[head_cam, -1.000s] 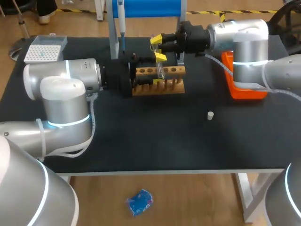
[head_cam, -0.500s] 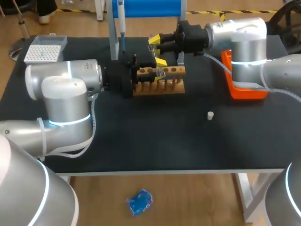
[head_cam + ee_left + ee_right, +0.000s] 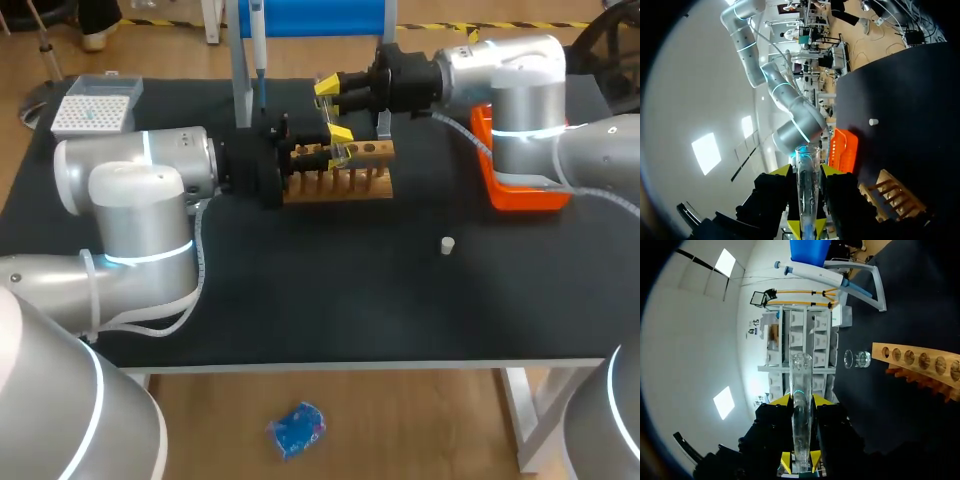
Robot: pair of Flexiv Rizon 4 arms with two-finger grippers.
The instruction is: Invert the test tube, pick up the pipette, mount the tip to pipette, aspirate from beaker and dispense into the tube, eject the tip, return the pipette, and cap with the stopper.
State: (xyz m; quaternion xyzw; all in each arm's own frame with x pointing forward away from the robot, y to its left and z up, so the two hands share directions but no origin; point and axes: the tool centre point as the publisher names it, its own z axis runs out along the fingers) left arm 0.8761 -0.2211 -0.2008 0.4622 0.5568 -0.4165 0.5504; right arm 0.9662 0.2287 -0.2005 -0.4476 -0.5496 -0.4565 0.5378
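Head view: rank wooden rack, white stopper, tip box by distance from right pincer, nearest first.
From the right pincer, shut on the test tube:
1. wooden rack, just beside it, mid-table.
2. white stopper, alone on the mat toward the right front.
3. tip box, far left corner.

Black table (image 3: 350, 300) fills the view. At the far middle sits the wooden rack (image 3: 350, 185), a row of round holes along its top and pegs down its front face. Just behind it rises the grey-blue stand (image 3: 240, 80), with a bright blue panel (image 3: 310, 18) across its top. Off at the far right is an orange bin (image 3: 520, 195), partly hidden, well apart from the rack. In the far left corner sits a clear box (image 3: 92, 108) with a white gridded top.
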